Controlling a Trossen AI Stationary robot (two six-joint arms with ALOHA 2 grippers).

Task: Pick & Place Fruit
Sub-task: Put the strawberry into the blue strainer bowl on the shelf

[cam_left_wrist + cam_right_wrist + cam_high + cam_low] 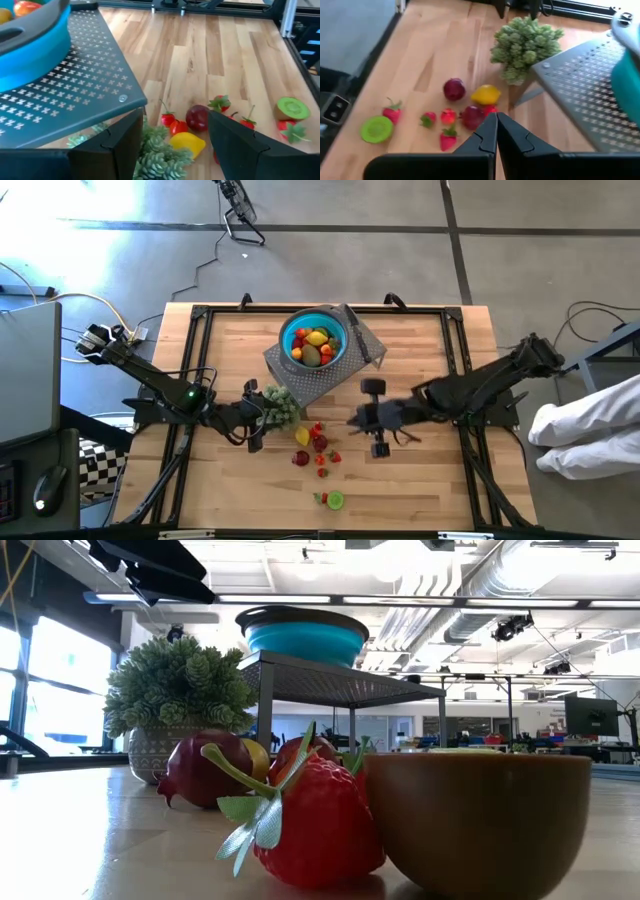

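Black fingers of the right gripper (362, 420) are pressed together with nothing between them, hanging over the pale wooden counter (430, 355) just right of the loose fruit (318, 442). The left gripper (252, 412) stands partly open and empty, its fingers (120, 145) either side of a small potted plant (281, 406) at the corner of a perforated grey metal stand (300, 375).

Butcher-block planks run the counter's length inside a black frame; grey concrete floor and cables lie around it, and the low view looks into a bright hall with ceiling ducts.

On the stand sits a blue bowl (297, 332) holding red, orange, yellow and brownish-green fruit (313, 346), with a black-handled knife (359, 338) beside it.

The loose fruit, a yellow lemon (485, 94), dark red pieces and strawberries, lies between the two grippers, slightly nearer the counter's front edge. A green kiwi half (335, 500) lies farther forward, apart.
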